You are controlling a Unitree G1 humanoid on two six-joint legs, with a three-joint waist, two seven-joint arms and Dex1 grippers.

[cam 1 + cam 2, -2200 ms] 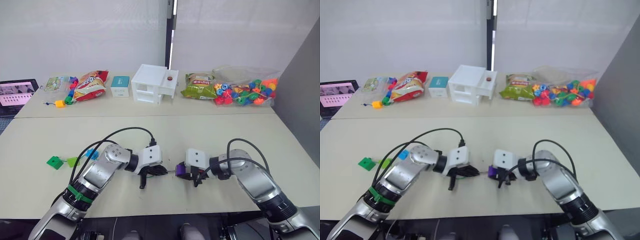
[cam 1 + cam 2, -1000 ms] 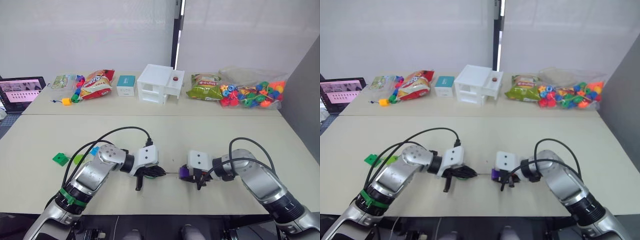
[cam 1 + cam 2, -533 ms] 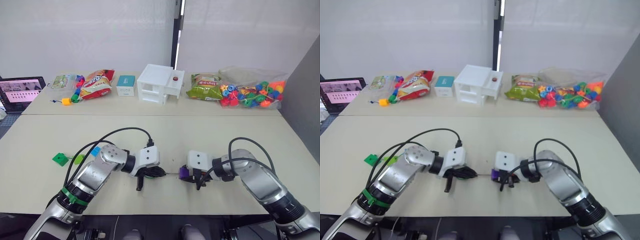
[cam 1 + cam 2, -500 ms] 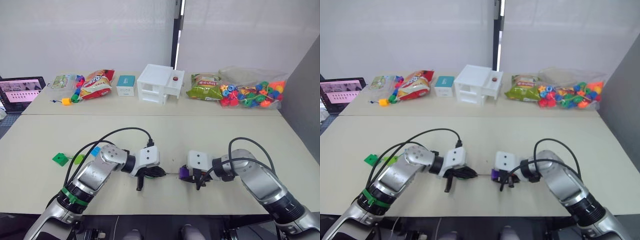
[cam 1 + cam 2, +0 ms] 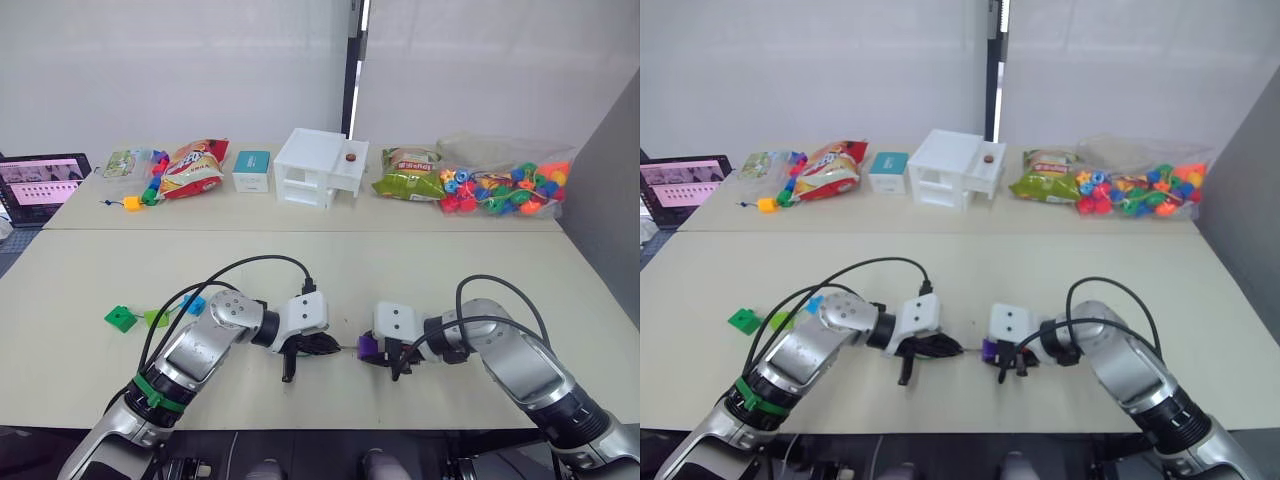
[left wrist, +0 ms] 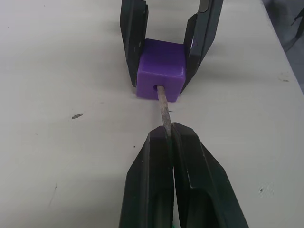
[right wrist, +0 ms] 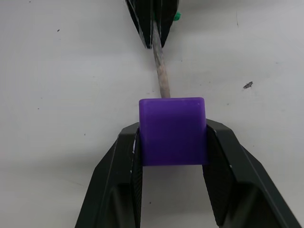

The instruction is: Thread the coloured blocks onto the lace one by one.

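Met nose to nose at the near middle of the table [image 5: 420, 260]: left gripper [image 6: 169, 137] with fingers pressed together on the greyish tip of the lace [image 6: 164, 107], right gripper [image 7: 172, 142] clamped on a purple block [image 7: 172, 130], one finger on each side face.

From the left wrist — tip seen entering the round hole in the block's facing side, the right gripper's two black fingers [image 6: 133, 38] flanking the cube from behind, and a sliver of green cord at the very base between the left fingers. From the right wrist — hole not visible; tip simply vanished behind the block's far edge, the left gripper's closed fingertips [image 7: 153, 19] beyond it at 12 o'clock, a bit of green beside them. Whether the tip had come out the other side of the cube could not be told from either.

From the head cameras — what the wrists missed: dark green block [image 5: 119, 317], light green block [image 5: 154, 319] and blue block [image 5: 192, 305] lying threaded on the lace at about 9 o'clock from the grippers, well apart from them, close to one another. Along the far edge, a clear bag of beads [image 5: 500, 185] at 1 o'clock, a white box [image 5: 315, 168] at 12, one snack packet [image 5: 190, 170] at 11 and another between 12 and 1, a laptop [image 5: 35, 185] at 10.
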